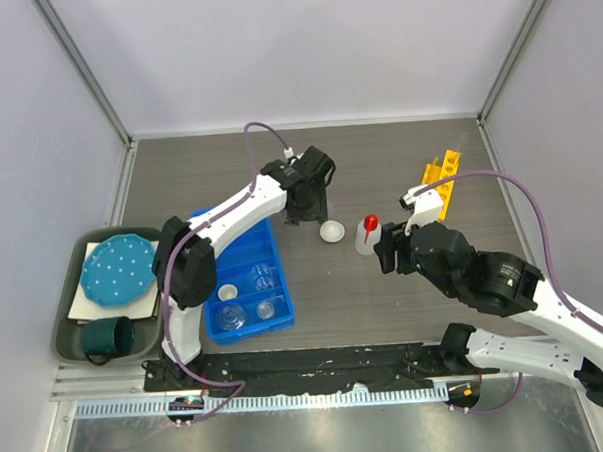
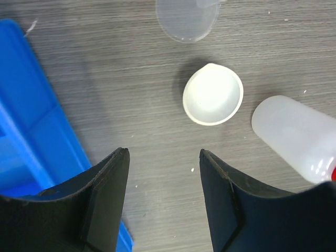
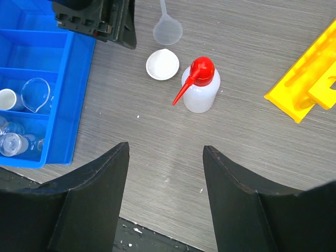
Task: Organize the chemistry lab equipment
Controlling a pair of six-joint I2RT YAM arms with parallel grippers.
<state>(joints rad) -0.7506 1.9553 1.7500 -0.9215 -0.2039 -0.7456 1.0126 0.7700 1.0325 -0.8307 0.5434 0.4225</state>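
funnel point(image 2: 187, 21): cut by top edge
squeeze bottle point(image 2: 294, 137): cut at rt edge, cap barely in
yellow rack point(image 3: 307, 79): cut at rt edge
blue tray point(image 1: 241, 255): far end under left arm point(image 1: 231, 211)

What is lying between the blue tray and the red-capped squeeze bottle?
The white round dish, touching neither the blue tray nor the squeeze bottle; the right wrist view shows it.

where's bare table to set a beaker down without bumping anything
Bare table: the near strip between the blue tray and the squeeze bottle, and the far strip left of the yellow rack. Crowded: white dish, funnel and bottle huddle by the left claw.
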